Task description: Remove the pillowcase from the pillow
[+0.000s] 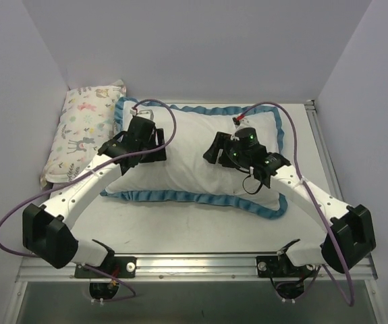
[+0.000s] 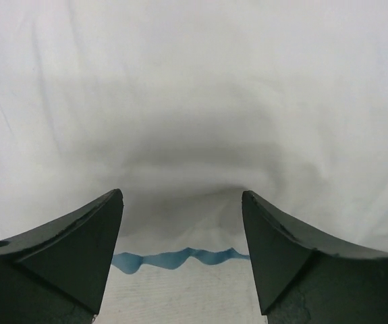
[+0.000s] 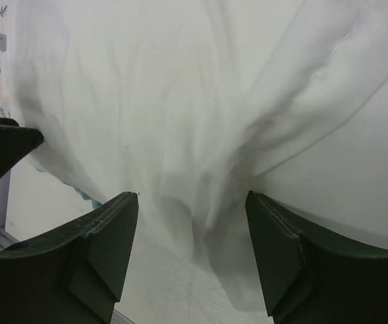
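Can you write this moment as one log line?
left pincer: open over pillowcase | right pincer: open, fabric fold between fingers | pillowcase: white side up

The top camera is looking steeply down over the whole table (image 1: pixel 200 229); both wrist cameras are peering forward, very close — all three sharing the pillowcase (image 1: pixel 194 158).

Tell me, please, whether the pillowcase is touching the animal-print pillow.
Touching: in the top view the pillowcase lays its blue ruffle against the animal-print pillow, no gap.

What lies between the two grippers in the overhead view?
Only plain white pillowcase fabric lies between the left gripper and the right gripper; the top external view shows it.
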`<state>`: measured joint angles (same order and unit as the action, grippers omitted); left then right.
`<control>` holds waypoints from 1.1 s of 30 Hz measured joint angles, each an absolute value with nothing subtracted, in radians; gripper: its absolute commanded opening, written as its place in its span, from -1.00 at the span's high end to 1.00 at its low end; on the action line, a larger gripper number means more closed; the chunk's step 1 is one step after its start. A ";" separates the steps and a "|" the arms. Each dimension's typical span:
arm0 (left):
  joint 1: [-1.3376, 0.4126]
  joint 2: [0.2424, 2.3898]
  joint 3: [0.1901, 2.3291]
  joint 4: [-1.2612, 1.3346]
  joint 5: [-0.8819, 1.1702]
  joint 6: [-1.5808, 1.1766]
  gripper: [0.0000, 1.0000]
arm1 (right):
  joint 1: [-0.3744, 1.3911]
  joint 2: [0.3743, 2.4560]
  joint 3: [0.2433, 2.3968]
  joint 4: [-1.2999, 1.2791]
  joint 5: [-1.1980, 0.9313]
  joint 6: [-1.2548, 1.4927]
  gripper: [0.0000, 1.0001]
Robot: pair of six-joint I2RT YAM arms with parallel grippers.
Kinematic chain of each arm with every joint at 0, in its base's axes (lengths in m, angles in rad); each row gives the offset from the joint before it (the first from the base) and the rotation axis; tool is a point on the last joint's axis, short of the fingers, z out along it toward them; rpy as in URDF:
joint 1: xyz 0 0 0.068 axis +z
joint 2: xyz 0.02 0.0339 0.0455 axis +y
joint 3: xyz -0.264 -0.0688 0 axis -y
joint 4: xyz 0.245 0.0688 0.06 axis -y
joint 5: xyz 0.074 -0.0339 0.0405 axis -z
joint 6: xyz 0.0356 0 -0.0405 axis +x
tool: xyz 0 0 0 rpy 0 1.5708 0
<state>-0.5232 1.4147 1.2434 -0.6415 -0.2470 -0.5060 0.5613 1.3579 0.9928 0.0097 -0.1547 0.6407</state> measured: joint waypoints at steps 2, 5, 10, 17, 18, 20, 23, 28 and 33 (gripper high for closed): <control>-0.542 1.386 1.266 -0.649 -0.247 -0.497 -0.77 | 0.569 1.313 1.006 -0.033 -0.138 0.618 -0.45; -0.625 1.358 1.331 -0.654 -0.266 -0.485 -0.86 | 0.570 1.219 1.010 -0.109 -0.084 0.588 -0.51; -0.821 1.397 1.492 -0.642 -0.322 -0.476 -0.89 | 0.513 1.095 1.016 -0.207 0.035 0.555 -0.59; -0.952 1.665 1.701 -0.619 -0.416 -0.467 -0.90 | 0.393 1.060 0.930 -0.285 0.158 0.526 -0.44; -0.965 1.706 1.721 -0.617 -0.418 -0.466 -0.90 | 0.384 1.063 0.913 -0.295 0.163 0.524 -0.35; -0.993 1.783 1.763 -0.617 -0.419 -0.460 -0.90 | 0.366 1.073 0.885 -0.310 0.173 0.521 -0.07; -1.037 1.881 1.837 -0.618 -0.420 -0.452 -0.95 | 0.326 1.082 0.837 -0.303 0.173 0.521 0.51; -1.092 1.999 1.949 -0.617 -0.421 -0.455 -0.95 | 0.147 1.054 0.697 -0.187 0.017 0.580 1.00; -1.095 2.084 2.013 -0.614 -0.427 -0.463 -0.95 | -0.073 1.095 0.554 0.012 -0.296 0.684 1.00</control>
<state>-1.0946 2.0838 2.0132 -0.6140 -0.4267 -0.4629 -0.0734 1.0946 0.5545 0.0120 -0.2958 0.6838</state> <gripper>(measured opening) 0.975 0.041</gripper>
